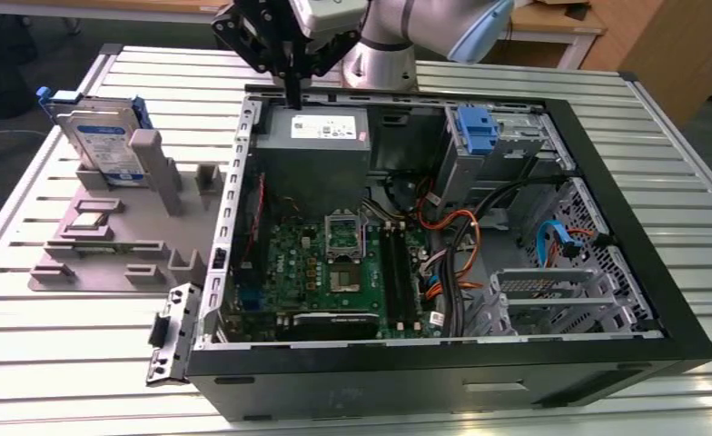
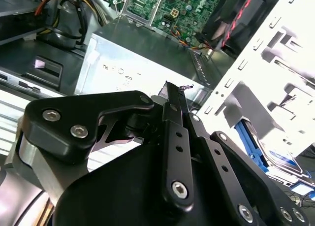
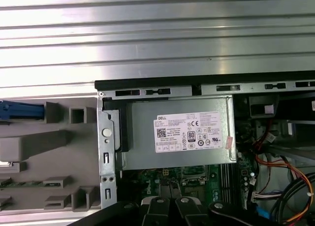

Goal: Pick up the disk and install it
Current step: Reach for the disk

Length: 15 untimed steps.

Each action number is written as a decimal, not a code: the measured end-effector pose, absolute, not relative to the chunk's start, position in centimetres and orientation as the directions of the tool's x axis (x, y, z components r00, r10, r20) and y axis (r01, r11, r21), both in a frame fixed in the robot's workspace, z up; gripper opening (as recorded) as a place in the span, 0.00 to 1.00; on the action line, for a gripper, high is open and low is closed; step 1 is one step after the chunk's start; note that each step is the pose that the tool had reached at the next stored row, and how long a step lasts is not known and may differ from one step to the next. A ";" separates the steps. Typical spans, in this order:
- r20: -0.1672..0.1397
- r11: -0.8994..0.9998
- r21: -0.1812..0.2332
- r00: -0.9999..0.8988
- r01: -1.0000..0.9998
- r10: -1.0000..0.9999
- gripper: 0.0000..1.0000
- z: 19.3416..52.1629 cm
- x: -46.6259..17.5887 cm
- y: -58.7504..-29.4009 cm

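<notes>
Disk [image 1: 95, 143]: upright in grey fixture [image 1: 102, 259], well aside of and lower than gripper [image 1: 293, 98], untouched. Gripper: fingers pressed together, empty, above power supply [image 1: 316, 133]. Handling, judged: rigid, dense, shock-sensitive; grasp by the blue side rails.

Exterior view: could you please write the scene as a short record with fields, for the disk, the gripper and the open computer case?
disk: upright in the grey holder, beside the computer case, untouched
gripper: shut, empty, above the power supply
computer case: side panel off, motherboard exposed
task state: disk not yet picked up
</notes>
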<state>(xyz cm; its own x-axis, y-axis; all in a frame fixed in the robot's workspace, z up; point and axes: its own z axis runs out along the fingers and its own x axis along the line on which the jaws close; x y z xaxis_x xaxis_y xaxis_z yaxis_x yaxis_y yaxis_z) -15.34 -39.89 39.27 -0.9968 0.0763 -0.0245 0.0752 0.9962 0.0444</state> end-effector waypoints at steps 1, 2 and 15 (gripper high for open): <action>-0.024 0.996 0.044 -0.997 0.075 0.076 0.11 39.3 -15.5 -39.9; -0.025 0.996 0.044 -0.997 0.075 0.076 0.11 39.3 -15.5 -39.9; -0.024 0.996 0.044 -0.997 0.075 0.076 0.11 39.3 -15.6 -39.9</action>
<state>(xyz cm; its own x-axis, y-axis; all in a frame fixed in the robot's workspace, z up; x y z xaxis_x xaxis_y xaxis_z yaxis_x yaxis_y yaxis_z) -15.58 -39.89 39.27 -0.9968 0.0762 -0.0244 0.0751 0.9962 0.0443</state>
